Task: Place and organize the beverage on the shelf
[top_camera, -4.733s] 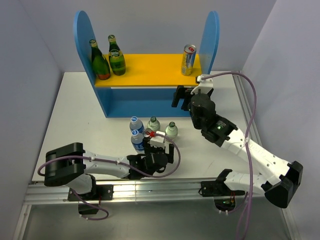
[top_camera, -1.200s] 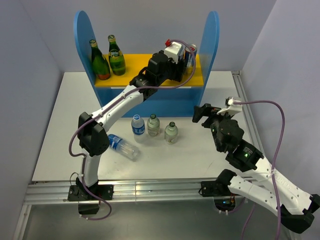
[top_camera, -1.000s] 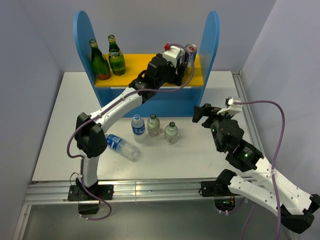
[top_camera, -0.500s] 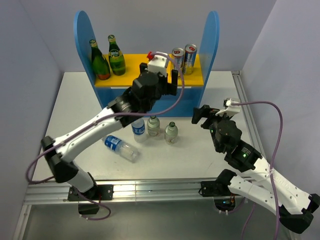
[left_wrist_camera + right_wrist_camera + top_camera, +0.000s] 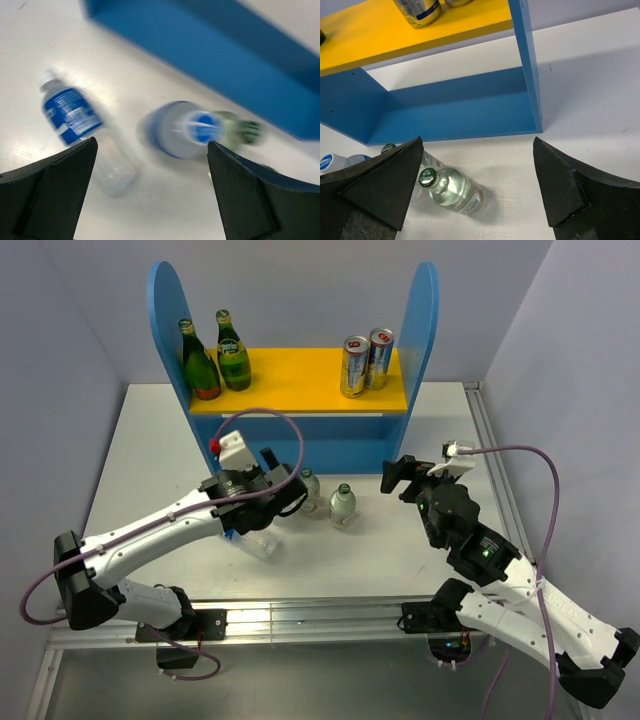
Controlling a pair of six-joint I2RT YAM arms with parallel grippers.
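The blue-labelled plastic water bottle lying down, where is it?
The lying bottle is on the white table, left of centre in top view, by the left gripper, near upright bottles.

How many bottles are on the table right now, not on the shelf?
4. Two green-capped bottles stand before the shelf; a blue-capped bottle stands under the left claw; a blue-labelled bottle lies beside it. None seems hidden.
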